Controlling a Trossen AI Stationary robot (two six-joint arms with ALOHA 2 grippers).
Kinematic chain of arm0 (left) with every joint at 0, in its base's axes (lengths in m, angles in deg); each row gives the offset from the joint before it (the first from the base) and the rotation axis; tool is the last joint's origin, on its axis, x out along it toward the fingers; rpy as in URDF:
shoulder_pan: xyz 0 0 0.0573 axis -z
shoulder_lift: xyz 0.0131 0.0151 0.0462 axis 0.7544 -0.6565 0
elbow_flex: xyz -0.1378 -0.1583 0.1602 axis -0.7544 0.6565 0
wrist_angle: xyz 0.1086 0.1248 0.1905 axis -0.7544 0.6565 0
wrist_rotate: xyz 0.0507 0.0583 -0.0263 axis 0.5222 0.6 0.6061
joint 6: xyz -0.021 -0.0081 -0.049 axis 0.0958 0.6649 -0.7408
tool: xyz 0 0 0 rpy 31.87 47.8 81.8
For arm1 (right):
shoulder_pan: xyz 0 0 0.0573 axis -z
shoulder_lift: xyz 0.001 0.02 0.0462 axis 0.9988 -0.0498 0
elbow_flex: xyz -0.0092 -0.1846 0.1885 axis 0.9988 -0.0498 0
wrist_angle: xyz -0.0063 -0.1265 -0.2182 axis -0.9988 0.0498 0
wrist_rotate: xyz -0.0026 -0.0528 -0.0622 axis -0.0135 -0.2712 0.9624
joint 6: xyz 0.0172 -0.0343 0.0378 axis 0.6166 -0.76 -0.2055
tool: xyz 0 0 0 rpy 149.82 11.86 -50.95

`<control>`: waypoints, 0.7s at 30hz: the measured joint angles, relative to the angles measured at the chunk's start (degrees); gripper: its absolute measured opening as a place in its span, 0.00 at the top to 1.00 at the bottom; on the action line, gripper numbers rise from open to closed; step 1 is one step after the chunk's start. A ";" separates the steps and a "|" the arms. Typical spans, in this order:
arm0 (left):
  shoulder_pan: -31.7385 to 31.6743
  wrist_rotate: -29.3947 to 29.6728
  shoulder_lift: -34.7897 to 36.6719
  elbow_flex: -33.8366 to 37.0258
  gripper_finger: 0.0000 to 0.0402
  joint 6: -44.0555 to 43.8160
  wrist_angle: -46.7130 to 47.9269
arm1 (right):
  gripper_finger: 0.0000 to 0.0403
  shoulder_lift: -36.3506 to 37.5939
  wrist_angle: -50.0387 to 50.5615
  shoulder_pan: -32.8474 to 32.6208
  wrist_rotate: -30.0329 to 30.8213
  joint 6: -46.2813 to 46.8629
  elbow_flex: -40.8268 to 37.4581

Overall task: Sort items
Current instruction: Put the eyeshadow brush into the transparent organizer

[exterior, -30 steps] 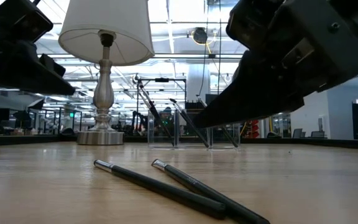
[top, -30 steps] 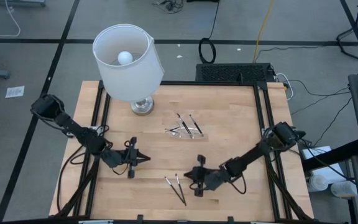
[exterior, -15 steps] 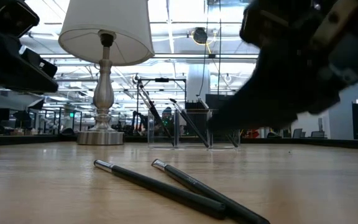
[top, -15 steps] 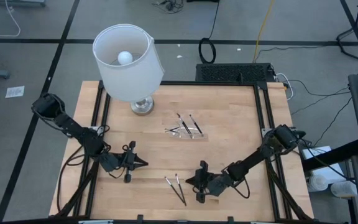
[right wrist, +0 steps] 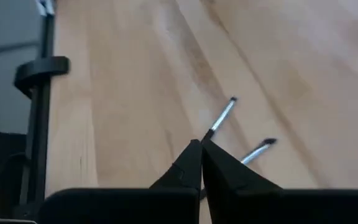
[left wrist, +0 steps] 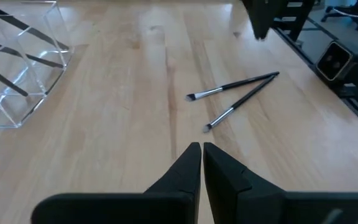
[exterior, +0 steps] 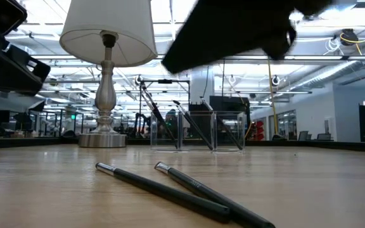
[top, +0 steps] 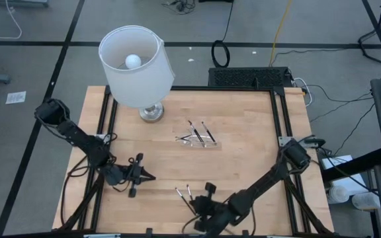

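Two of the items (top: 186, 199) lie loose and crossing near the front edge of the wooden worktop (top: 243, 152), while the others stand or lean in the clear tray (top: 197, 141) at mid-worktop, near the white-shaded lamp (top: 136, 66). The right gripper (top: 204, 215) is moving above the loose pair, its fingers pressed together on nothing. The left gripper (top: 137, 177) rests well apart to their left, fingers likewise pressed together.
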 joint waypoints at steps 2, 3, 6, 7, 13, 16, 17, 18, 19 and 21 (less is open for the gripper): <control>0.46 0.00 0.00 0.02 0.94 0.01 -0.33 | 1.00 -1.14 7.81 0.35 -0.03 1.56 7.29; 0.67 0.02 0.00 0.02 0.94 0.21 -0.82 | 1.00 -1.56 10.45 0.50 0.24 1.71 10.31; 0.99 0.05 0.00 0.02 0.94 1.05 -1.49 | 1.00 -3.33 15.51 0.87 0.95 1.45 17.62; 0.99 0.04 0.00 0.02 0.94 1.07 -1.78 | 1.00 -3.66 16.41 1.03 0.60 1.67 18.54; 1.47 -0.35 0.00 0.02 0.94 1.23 -2.34 | 1.00 -4.52 16.59 2.19 -0.53 4.43 16.93; 1.68 -0.22 0.00 0.02 0.94 1.46 -2.35 | 1.00 -4.40 15.04 2.78 -0.34 8.24 12.96; 1.66 -0.16 0.00 0.02 0.94 1.46 -2.33 | 1.00 -4.50 14.54 3.06 -1.70 9.44 11.71; 1.66 -0.03 0.00 0.02 0.94 1.49 -2.30 | 1.00 -4.63 13.96 3.42 -3.61 10.51 10.61; 1.66 -0.02 0.00 0.02 0.94 1.68 -2.32 | 1.00 -4.69 13.45 3.90 -6.11 11.68 9.91; 1.66 -0.02 0.00 0.02 0.94 1.89 -2.30 | 1.00 -4.69 12.35 4.41 -7.90 12.89 9.41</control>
